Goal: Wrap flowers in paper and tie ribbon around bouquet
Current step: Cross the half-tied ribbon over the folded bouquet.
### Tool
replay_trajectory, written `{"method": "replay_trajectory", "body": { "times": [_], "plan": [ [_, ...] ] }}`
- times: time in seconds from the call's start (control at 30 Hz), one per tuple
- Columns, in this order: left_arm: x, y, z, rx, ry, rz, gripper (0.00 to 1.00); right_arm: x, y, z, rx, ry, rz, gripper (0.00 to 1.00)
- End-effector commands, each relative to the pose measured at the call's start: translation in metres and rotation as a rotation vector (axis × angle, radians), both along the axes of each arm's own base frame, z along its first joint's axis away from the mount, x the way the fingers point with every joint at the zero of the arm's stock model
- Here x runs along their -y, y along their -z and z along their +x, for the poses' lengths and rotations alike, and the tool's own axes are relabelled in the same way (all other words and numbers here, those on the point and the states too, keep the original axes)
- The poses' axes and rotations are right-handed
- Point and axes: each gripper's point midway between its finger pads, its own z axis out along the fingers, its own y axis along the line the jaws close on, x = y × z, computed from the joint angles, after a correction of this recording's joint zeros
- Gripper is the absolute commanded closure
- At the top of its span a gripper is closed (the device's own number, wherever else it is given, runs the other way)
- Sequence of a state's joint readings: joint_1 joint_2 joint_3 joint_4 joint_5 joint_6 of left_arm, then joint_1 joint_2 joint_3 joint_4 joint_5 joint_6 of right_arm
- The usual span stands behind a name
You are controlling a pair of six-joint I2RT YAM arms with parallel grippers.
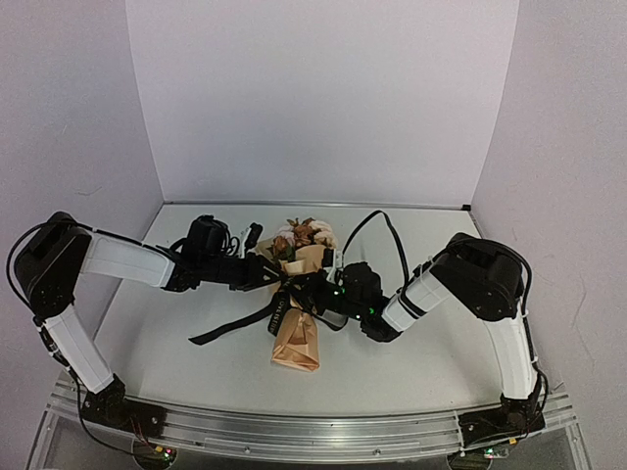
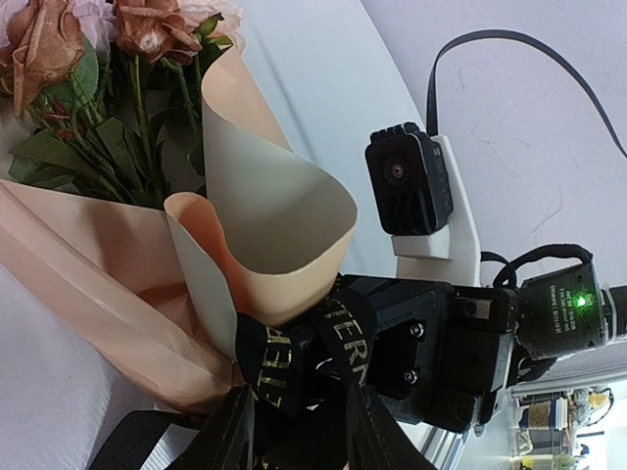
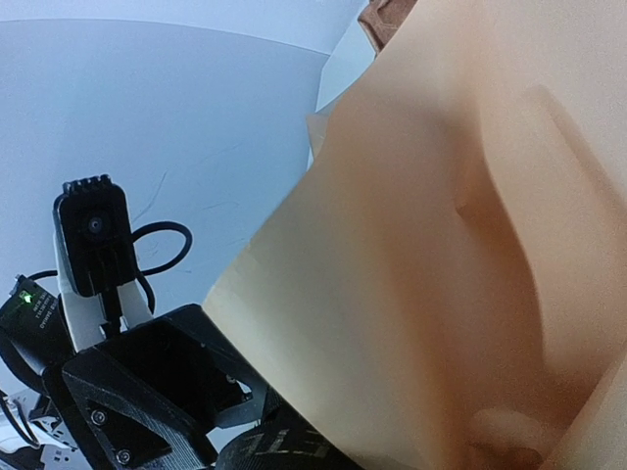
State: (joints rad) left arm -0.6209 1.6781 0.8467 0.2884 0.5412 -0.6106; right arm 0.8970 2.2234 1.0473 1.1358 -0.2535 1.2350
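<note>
The left arm [image 1: 118,259] comes in from the left and reaches across the table [image 1: 421,362] toward the middle. The left gripper [image 1: 263,272] is pressed up to the left side of the bouquet [image 1: 297,338], right at its waist. Its jaws are partly apart, but whether they are grasping anything or loose I cannot tell.

A tail of the black ribbon [image 1: 235,325] trails from the waist down to the left over the table. The rest is wound around the waist, gold lettering showing.

The bouquet lies flat mid-table. Its narrow end points to the near edge, and the flowers [image 1: 304,233] stick out of the tan paper [image 2: 274,215] at the far end.

The right gripper [image 1: 312,289] meets the waist from the right, close to the left one. Its jaws are clenched tight, though whether ribbon is pinched between them is hidden. The right arm [image 1: 460,284] bends away behind it.
</note>
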Motion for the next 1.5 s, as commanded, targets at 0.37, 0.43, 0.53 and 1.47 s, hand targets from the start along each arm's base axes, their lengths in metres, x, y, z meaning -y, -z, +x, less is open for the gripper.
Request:
{"method": "replay_trajectory", "body": {
  "times": [0.37,0.43,0.53,1.47],
  "plan": [
    [0.009,-0.010,0.020,0.024,-0.009,0.015,0.65,-0.004,-0.009,-0.001,0.046,-0.018,-0.002,1.00],
    [0.009,-0.008,0.019,0.016,-0.007,0.021,0.64,-0.004,-0.010,-0.001,0.051,-0.021,-0.006,1.00],
    [0.010,-0.005,0.019,0.003,-0.002,0.030,0.63,-0.005,-0.009,-0.001,0.054,-0.024,-0.011,1.00],
    [0.014,0.012,0.020,-0.076,0.031,0.087,0.68,-0.003,-0.011,-0.003,0.108,-0.046,-0.076,1.00]
  ]
}}
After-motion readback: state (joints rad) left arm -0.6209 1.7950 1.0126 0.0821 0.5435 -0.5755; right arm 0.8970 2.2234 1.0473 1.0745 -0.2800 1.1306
